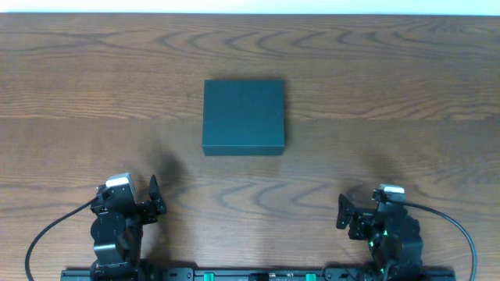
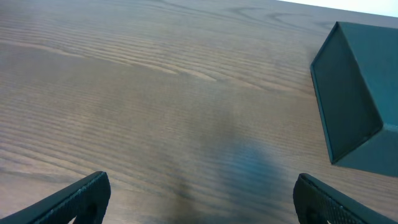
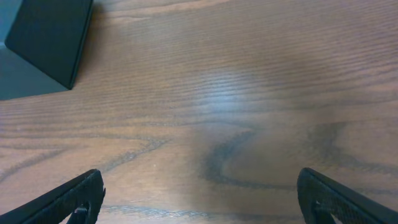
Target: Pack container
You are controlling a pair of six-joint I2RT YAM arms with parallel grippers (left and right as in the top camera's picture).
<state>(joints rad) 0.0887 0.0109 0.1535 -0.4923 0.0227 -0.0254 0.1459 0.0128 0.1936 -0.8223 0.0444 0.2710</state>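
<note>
The container (image 1: 244, 116) is a dark teal-green square box with its lid shut, standing in the middle of the wooden table. It shows at the right edge of the left wrist view (image 2: 360, 93) and at the top left of the right wrist view (image 3: 43, 43). My left gripper (image 1: 154, 195) is open and empty near the front left, well short of the box; its jaws (image 2: 202, 199) frame bare wood. My right gripper (image 1: 344, 212) is open and empty near the front right; its jaws (image 3: 202, 199) also frame bare wood. No snack packets are in view.
The wooden table (image 1: 391, 94) spreads around the box on all sides. The arm bases and a black rail (image 1: 258, 275) sit along the front edge.
</note>
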